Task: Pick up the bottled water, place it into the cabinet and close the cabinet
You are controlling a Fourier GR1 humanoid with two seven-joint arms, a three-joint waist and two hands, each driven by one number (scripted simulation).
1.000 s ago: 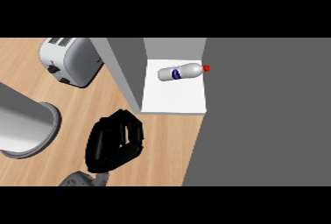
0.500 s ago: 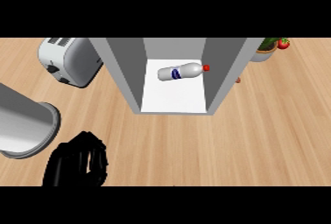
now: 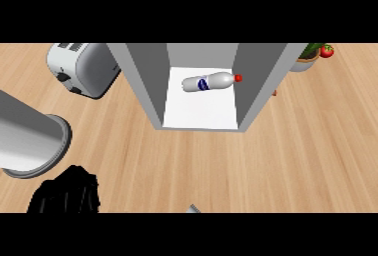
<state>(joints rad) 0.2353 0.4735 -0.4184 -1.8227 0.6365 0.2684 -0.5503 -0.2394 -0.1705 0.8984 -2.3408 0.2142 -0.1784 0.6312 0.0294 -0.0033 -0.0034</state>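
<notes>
The left hand (image 3: 65, 196) shows at the lower left edge of the view, a black shape low over the desk (image 3: 221, 165); its fingers seem bent together and hold nothing, well apart from the bottle (image 3: 210, 82). Just above and left of the fingers stands a big grey cylinder (image 3: 29, 142), tilted toward the left edge. Farther up from it is a toaster (image 3: 81, 67). Up and right of the fingers is the cabinet (image 3: 142, 80), open, with grey walls and a white floor. The bottle lies on its side on this white floor, red cap toward the right wall. Beyond the cabinet's right wall, in the top right corner, a bowl (image 3: 306, 62) holds something red and green.
</notes>
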